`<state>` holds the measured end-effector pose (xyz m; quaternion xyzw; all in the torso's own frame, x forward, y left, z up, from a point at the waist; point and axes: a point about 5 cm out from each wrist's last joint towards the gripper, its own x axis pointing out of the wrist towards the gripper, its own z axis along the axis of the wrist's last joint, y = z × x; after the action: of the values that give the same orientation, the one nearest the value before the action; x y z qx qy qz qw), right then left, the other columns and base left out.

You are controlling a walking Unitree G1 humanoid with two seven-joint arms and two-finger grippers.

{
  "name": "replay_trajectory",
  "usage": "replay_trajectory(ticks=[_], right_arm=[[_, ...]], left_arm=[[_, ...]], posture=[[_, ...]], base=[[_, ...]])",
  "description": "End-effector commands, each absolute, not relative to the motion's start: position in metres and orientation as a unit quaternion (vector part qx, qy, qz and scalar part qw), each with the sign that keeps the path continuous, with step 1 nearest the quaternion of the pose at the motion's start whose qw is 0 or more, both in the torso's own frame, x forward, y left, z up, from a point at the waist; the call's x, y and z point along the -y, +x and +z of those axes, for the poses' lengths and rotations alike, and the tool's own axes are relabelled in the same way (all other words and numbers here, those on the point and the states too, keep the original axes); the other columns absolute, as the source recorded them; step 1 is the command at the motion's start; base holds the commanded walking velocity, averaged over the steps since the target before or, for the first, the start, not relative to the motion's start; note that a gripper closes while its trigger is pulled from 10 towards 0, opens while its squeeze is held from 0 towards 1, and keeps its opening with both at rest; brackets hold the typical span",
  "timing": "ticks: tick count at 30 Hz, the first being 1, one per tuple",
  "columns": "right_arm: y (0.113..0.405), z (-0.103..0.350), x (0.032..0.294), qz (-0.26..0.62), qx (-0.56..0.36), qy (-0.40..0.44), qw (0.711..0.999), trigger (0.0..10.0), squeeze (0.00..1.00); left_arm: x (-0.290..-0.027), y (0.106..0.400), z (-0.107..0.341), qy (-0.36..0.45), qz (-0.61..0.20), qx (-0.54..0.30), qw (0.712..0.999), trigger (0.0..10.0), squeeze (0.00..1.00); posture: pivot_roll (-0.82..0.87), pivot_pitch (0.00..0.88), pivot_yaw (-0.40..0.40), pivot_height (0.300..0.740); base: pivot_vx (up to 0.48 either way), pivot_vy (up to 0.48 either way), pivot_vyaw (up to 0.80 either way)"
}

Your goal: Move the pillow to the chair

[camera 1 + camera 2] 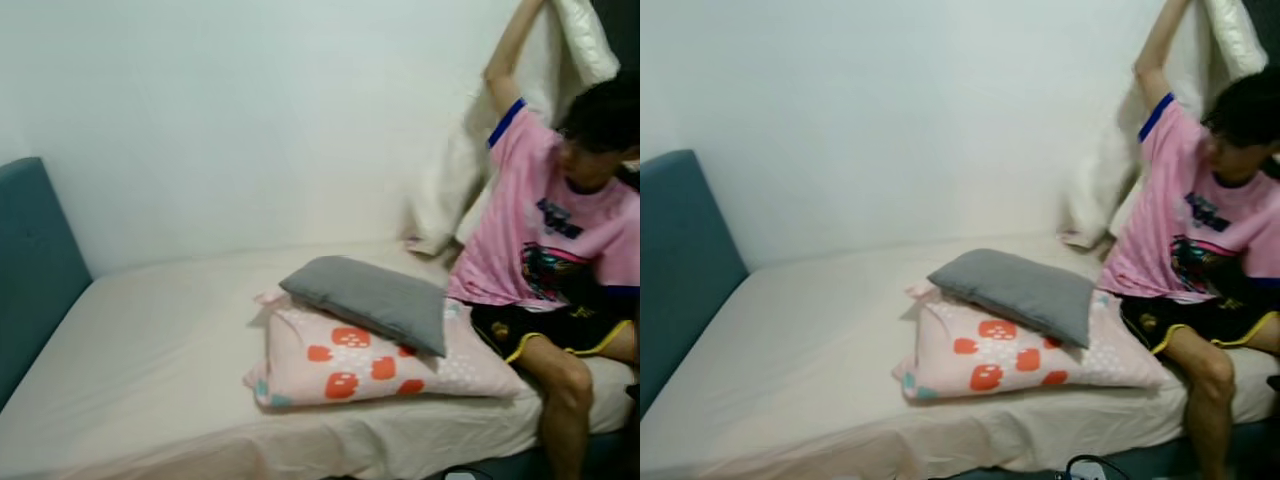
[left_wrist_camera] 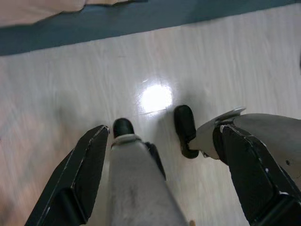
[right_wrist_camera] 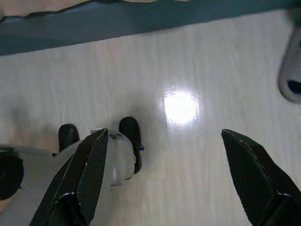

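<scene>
Head cam: bed (image 1: 150, 370) w/ beige sheet spans the frame, white wall (image 1: 250, 110) behind, teal headboard (image 1: 30, 260) at 9 o'clock. Grey pillow (image 1: 370, 300) lies tilted on top of a pink pillow (image 1: 370, 370) w/ red-orange print — the stack sits right of centre, approx 4 o'clock, close to the bed's near edge. Pink pillow's near side is just short of where the sheet drops off. Open mattress from the stack over to the headboard, nothing on it.

Person (image 1: 560, 230) in pink tee and black shorts sits on the bed edge at 3 o'clock, touching or almost touching the pink pillow's right end; one arm raised, holding up a white quilt or blanket (image 1: 580, 30) at 1 o'clock. More white bedding (image 1: 445, 190) stands against the wall behind them.

Left hand (image 2: 174, 183): fingers spread wide apart, holding nothing, hanging over pale glossy floor (image 2: 56, 94); robot's legs and feet show between the fingers, teal bed base (image 2: 141, 21) beyond. Right hand (image 3: 174, 183): same — fingers well apart, nothing in them, above the floor, bed base edge ahead.
</scene>
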<state>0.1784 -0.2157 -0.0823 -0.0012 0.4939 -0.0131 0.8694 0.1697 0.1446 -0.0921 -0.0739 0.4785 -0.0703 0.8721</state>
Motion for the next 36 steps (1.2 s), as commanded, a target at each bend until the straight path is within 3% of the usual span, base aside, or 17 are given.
replay_trajectory(ticks=[1, 11, 27, 36], right_arm=[[0.1772, -0.0839, 0.211, -0.012, -0.497, 0.007, 0.868, 10.0, 0.0], [0.1762, -0.0842, 0.2119, -0.015, -0.498, 0.008, 0.867, 10.0, 0.0], [0.1721, -0.086, 0.2121, -0.016, -0.502, 0.012, 0.865, 10.0, 0.0], [0.1715, -0.0864, 0.2115, -0.016, -0.503, 0.014, 0.864, 10.0, 0.0]], left_arm=[[-0.1477, 0.1733, -0.0905, -0.069, -0.076, -0.476, 0.873, 10.0, 0.0], [-0.1426, 0.1702, -0.0918, -0.064, -0.092, -0.482, 0.869, 10.0, 0.0], [-0.1458, 0.1671, -0.0933, -0.06, -0.076, -0.483, 0.87, 10.0, 0.0], [-0.1466, 0.1686, -0.0925, -0.061, -0.081, -0.481, 0.871, 10.0, 0.0]], posture=[[-0.09, 0.0, 0.001, 0.74], [-0.09, 0.0, -0.002, 0.74], [-0.09, 0.006, 0.004, 0.74], [-0.09, 0.005, 0.007, 0.74]], base=[[0.0, 0.0, 0.0], [0.0, -0.336, 0.0], [0.0, 0.0, 0.0], [0.48, 0.0, 0.0]])
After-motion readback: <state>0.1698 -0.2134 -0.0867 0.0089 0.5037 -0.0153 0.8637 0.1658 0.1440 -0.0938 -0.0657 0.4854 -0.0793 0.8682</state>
